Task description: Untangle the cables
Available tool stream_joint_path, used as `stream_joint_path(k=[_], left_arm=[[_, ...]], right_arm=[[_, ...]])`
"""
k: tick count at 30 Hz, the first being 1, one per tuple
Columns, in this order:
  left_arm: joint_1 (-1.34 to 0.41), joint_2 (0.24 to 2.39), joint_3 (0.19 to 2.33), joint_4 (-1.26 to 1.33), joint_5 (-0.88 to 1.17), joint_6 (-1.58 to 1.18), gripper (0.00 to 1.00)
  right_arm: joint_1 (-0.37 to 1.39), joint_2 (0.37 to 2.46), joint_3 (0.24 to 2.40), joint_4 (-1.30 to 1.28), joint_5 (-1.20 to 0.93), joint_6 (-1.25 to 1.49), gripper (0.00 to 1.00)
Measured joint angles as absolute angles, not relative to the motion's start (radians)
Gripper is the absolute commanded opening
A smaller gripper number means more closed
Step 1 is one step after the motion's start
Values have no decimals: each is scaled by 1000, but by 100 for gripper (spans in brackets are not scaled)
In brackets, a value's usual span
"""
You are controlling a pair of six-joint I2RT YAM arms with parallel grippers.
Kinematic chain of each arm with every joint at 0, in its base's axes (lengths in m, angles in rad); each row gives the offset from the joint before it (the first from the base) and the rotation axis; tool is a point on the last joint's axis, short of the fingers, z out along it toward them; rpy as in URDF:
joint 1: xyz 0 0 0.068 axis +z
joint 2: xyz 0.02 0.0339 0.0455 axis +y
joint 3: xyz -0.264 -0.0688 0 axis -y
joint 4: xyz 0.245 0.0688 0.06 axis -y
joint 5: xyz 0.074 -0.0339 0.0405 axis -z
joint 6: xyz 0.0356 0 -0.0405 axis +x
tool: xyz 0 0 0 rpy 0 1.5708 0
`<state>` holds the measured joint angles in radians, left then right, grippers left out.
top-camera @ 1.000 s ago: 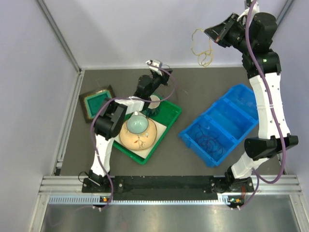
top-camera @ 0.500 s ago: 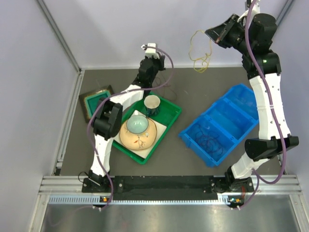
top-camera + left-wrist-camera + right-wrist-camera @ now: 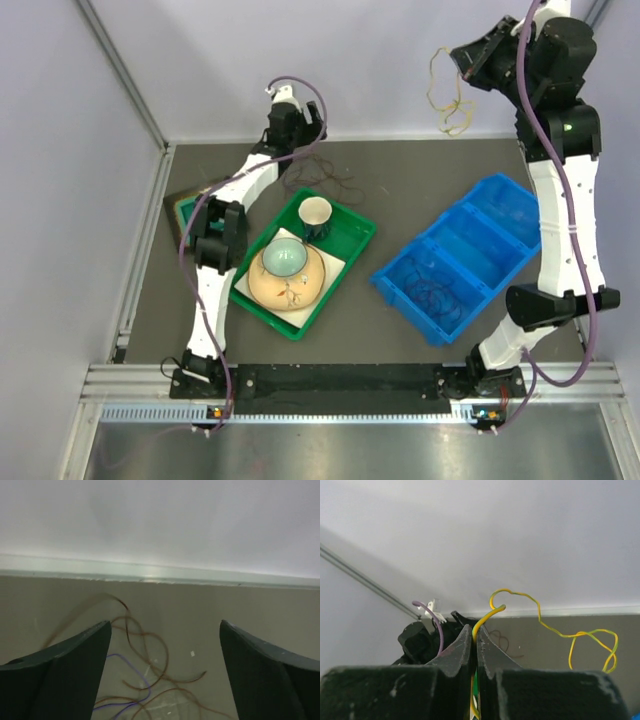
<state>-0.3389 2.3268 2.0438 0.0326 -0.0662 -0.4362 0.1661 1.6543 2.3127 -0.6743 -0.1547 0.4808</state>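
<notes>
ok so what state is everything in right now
left pincer, open
right pincer, shut on the yellow cable
yellow cable, dangling from the right pincer
brown and purple cables, lying loose on the table
dark cable, coiled in the blue bin
cup, upright in the green tray

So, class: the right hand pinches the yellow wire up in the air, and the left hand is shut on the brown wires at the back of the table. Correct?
The left hand is open, not shut on the brown wires, which lie loose beneath it; the left wrist view shows this. The right hand does pinch the yellow wire.
</notes>
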Motion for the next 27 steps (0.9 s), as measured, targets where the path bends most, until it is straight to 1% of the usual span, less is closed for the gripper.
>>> stream_joint_path(k=[4,9,13,17,23,27], left_arm=[[-301,2382,2085,-62,-7,-447,99],[-313,2366,2078,-144,36,-443,99],[-325,2294,2040,-219,41,-434,99],[-327,2164,1951,-270,38,-415,99],[-321,2022,1822,-281,37,-404,99],[-321,1983,1720,-278,41,-406,99]], right_arm=[[159,1652,2337,-687,-119,458,0],[146,1652,2337,-707,-96,440,0],[132,1637,2307,-714,-91,427,0],[93,1598,2236,-724,-92,417,0],[-11,1528,2096,-731,-102,411,0],[-56,1494,2018,-736,-101,410,0]])
